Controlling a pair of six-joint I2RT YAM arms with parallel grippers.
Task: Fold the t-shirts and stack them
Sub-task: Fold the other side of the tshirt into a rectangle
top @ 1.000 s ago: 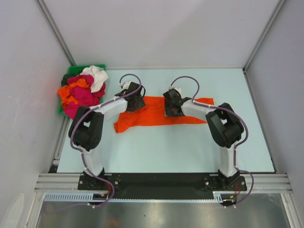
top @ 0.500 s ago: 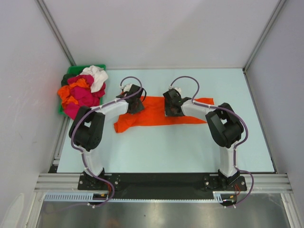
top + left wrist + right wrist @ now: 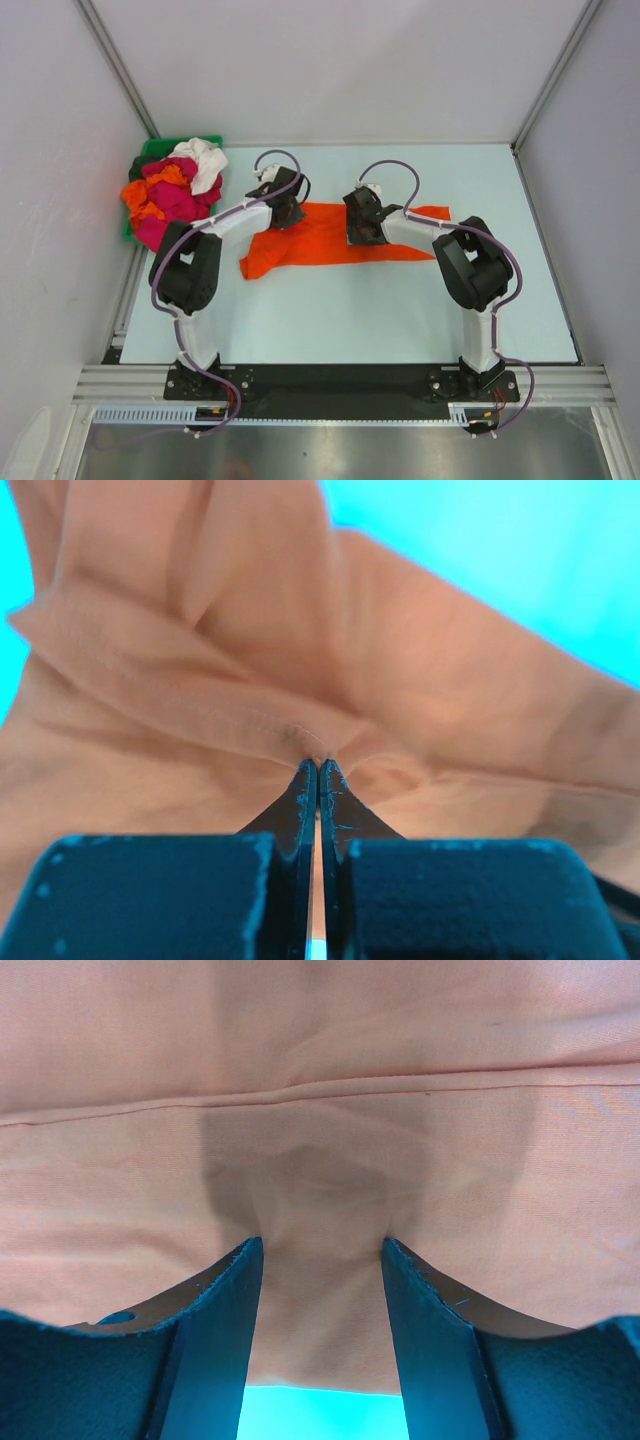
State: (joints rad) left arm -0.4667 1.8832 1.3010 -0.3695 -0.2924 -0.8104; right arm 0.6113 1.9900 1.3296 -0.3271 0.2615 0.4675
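Observation:
A bright orange t-shirt (image 3: pixel 322 243) lies spread in a wide strip across the middle of the pale table. My left gripper (image 3: pixel 284 214) is at its far left corner. In the left wrist view this gripper (image 3: pixel 319 764) is shut, its tips pinching a raised fold of the orange cloth (image 3: pixel 420 680). My right gripper (image 3: pixel 362 233) is down on the shirt's upper middle. In the right wrist view it (image 3: pixel 320 1246) is open, both tips pressing on the orange cloth (image 3: pixel 320 1080) with a flat patch between them, near a hem seam.
A green bin (image 3: pixel 152 150) stands at the far left corner of the table (image 3: pixel 400 310), heaped with crumpled magenta, orange and white t-shirts (image 3: pixel 172 195). Metal frame posts and white walls border the table.
My left gripper's jaws have closed on a fold of the orange t-shirt, and the gripper has shifted slightly toward the far side. The right arm has not moved.

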